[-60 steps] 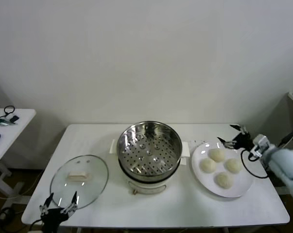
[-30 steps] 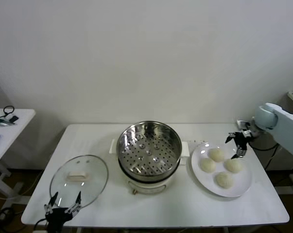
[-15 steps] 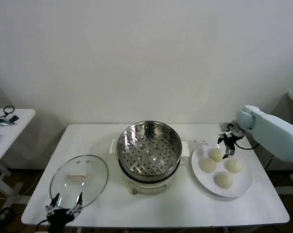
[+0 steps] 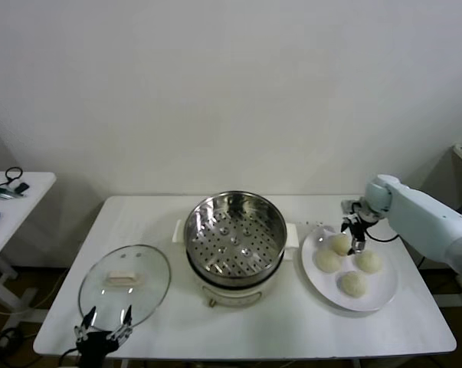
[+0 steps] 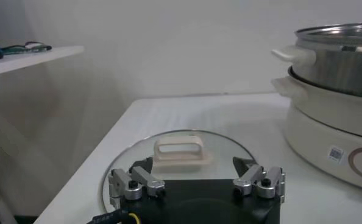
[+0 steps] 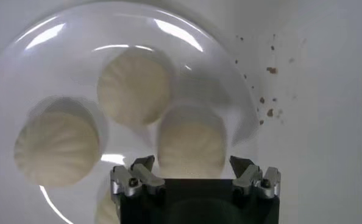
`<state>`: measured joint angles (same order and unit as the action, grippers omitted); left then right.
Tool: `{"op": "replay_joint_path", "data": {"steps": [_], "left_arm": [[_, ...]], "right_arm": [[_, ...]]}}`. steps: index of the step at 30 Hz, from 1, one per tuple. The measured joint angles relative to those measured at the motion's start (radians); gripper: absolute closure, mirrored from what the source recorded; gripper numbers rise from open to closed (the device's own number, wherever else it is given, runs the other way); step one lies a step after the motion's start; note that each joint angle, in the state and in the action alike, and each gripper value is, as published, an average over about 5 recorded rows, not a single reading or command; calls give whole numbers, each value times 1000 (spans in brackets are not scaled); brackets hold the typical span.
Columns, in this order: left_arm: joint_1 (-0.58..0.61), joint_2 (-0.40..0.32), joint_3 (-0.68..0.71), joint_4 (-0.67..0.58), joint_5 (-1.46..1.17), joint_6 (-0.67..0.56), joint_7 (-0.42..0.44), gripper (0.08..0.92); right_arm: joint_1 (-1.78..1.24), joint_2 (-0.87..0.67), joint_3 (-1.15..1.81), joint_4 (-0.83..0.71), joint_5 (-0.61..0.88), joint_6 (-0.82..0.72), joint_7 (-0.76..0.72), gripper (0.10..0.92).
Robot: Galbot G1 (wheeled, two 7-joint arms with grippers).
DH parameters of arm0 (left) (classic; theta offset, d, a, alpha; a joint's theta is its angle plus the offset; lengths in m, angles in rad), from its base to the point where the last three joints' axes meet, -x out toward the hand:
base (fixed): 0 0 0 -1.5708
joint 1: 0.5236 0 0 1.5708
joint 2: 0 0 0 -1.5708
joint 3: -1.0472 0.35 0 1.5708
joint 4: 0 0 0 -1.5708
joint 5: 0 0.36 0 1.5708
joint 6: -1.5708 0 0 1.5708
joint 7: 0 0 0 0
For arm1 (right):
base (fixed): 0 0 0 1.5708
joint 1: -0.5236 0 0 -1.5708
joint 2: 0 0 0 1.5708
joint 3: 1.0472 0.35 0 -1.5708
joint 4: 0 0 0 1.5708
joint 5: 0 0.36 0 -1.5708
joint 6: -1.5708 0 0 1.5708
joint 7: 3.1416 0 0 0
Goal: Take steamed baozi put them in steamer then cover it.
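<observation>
Item, desk [image 4: 292,322]: white, carrying everything I list here.

Item, steamer [image 4: 235,234]: shiny perforated basket on a white pot base, mid-desk, uncovered, no buns inside.

Item, cover [image 4: 125,283]: glass lid with cream bar handle, lying flat on the desk to the steamer's left.

Item, steamed baozi [image 4: 341,244]: four, all on a white plate [image 4: 384,295] to the steamer's right.

Item, right pincer [image 4: 356,234]: I see it spread wide, pointing down just above the bun at the back of the plate; in the right wrist view its fingers [image 6: 134,178] straddle that bun, holding nothing.

Item, left pincer [image 4: 104,322]: parked at the desk's near edge beside the cover, spread wide, holding nothing.
</observation>
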<state>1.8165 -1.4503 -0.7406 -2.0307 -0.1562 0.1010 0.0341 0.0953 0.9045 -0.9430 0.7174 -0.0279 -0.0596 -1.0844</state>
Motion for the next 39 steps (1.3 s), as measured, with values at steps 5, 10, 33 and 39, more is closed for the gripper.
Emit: {"op": "replay_joint_path", "data": {"steps": [5, 10, 33, 39], "left_arm": [[-1, 2, -1, 1, 1, 0, -1, 177], [2, 2, 0, 0, 5, -3, -1, 177], [3, 3, 10, -12, 29, -8, -2, 177], [0, 5, 10, -13, 34, -8, -2, 177]], "right_arm": [[-4, 3, 11, -2, -5, 8, 2, 246], [-3, 2, 12, 5, -10, 12, -1, 285], [484, -34, -330, 302, 208, 224, -56, 321], [667, 28, -430, 456, 269, 341, -54, 321]]}}
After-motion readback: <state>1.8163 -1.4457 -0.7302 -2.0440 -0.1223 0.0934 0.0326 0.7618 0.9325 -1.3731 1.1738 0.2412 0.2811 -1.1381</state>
